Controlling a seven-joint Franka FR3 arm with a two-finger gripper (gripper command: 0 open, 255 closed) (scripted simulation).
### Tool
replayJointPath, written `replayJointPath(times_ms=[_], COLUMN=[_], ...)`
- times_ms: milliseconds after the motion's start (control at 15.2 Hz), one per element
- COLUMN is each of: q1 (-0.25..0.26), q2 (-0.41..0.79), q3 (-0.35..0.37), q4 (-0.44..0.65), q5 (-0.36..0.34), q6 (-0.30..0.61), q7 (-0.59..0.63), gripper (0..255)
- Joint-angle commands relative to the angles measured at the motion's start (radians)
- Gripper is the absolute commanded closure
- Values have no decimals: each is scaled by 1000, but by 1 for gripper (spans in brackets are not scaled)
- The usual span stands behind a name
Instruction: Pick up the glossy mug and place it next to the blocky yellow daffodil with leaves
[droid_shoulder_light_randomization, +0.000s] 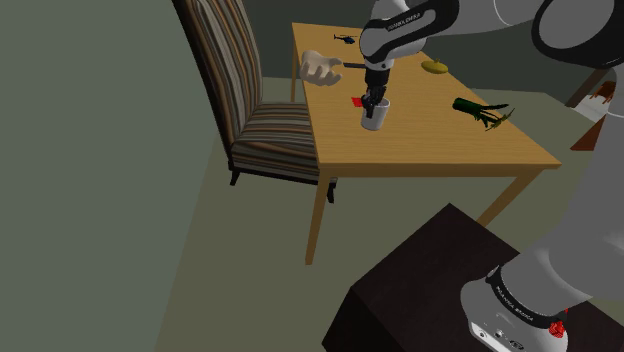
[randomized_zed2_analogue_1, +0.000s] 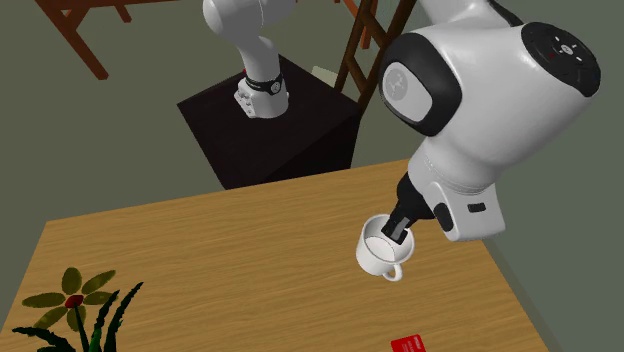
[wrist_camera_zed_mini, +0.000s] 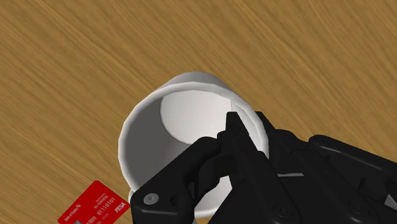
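A white glossy mug (droid_shoulder_light_randomization: 374, 119) is on the wooden table (droid_shoulder_light_randomization: 430, 150), near its middle. My black gripper (droid_shoulder_light_randomization: 374, 101) comes down from above and is shut on the mug's rim, one finger inside and one outside. In the second exterior view the mug (randomized_zed2_analogue_1: 381, 252) stands under the gripper (randomized_zed2_analogue_1: 398, 228), handle pointing away from the arm. In the wrist view the fingers (wrist_camera_zed_mini: 232, 127) pinch the mug's wall (wrist_camera_zed_mini: 184, 105). The blocky daffodil with green leaves (droid_shoulder_light_randomization: 485, 111) lies toward the shoulder view's right; its bloom (randomized_zed2_analogue_1: 75, 297) is at the second exterior view's lower left.
A small red card (droid_shoulder_light_randomization: 357, 101) lies beside the mug (wrist_camera_zed_mini: 92, 207). A beige lump (droid_shoulder_light_randomization: 320, 68), a small yellow thing (droid_shoulder_light_randomization: 434, 67) and a tiny dark item (droid_shoulder_light_randomization: 344, 38) sit at the table's far side. A striped chair (droid_shoulder_light_randomization: 250, 100) stands at the left. The dark stand (droid_shoulder_light_randomization: 430, 290) is below.
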Motion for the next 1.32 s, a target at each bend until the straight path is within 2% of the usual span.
replayJointPath(times_ms=[0,1254], q1=[0,3], q2=[-6,-77], q3=[0,-3], q4=[6,161], q5=[0,-4], q6=[-11,-236], q7=[-1,-14], gripper=[255,255])
